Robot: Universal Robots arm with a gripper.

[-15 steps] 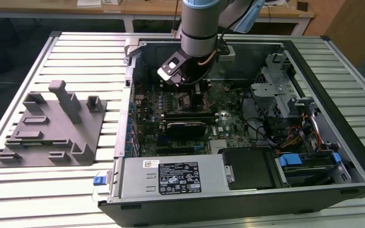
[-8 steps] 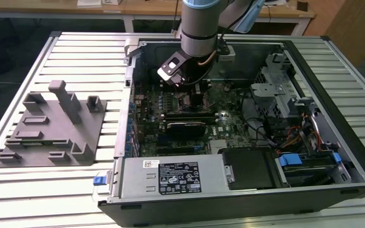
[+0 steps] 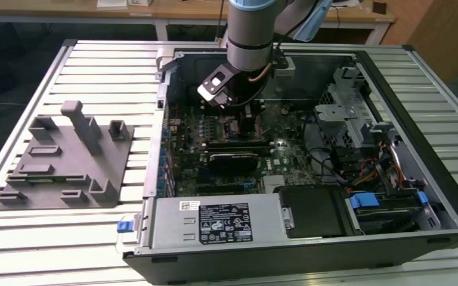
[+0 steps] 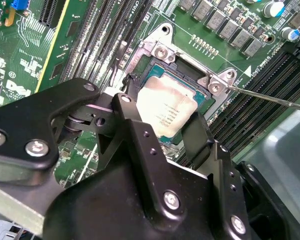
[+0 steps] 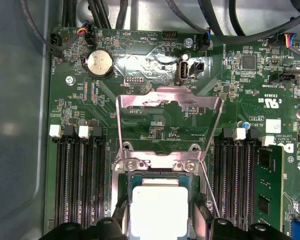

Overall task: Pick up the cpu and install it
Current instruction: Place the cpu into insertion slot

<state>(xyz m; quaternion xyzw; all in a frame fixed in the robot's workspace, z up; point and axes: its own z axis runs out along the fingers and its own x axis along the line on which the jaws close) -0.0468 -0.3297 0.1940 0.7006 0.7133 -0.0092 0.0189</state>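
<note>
On the slatted counter (image 3: 93,59) the case (image 3: 420,77) lies open, the pincer (image 4: 162,114) straddling the cpu (image 5: 159,209), seemingly down in its socket (image 4: 157,75) (gripped or freed, I cannot tell), frame (image 5: 170,98) not yet shut.

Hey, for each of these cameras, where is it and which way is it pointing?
Exterior view: off the arm, high, looking down into the open computer case; the arm shows.
First wrist view: on the wrist, facing down at the motherboard; the gripper shows by the cpu.
Second wrist view: on the wrist, slanting past the gripper toward the cpu.
Both wrist views share the cpu and gripper.
</note>
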